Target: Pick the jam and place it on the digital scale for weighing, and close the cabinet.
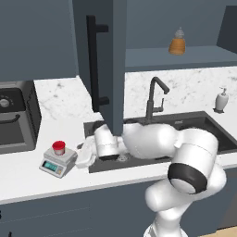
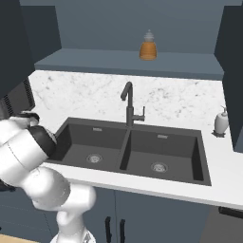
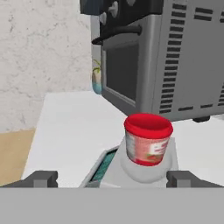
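On the scale (image 1: 57,162), at 9 o'clock of the sink (image 1: 157,139), the jam (image 1: 59,147) is seen standing upright; the gripper (image 3: 112,178) is spread open, and the cabinet (image 1: 104,60) door is open.

Jam (image 1: 58,147) sits on the digital scale (image 1: 58,162); scale on the bench (image 1: 28,178), left of the sink (image 2: 133,149). Oven (image 3: 153,57) stands behind the scale; cabinet (image 1: 105,60) door hangs open above the sink.

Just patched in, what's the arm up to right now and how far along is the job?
The jam already sits upright on the digital scale, left of the sink on the white counter. The claw is open and empty, clear of the jar, which is only in view ahead of it. The cabinet door over the sink is still swung open, so closing it is what remains. An orange bottle stands on the open shelf.
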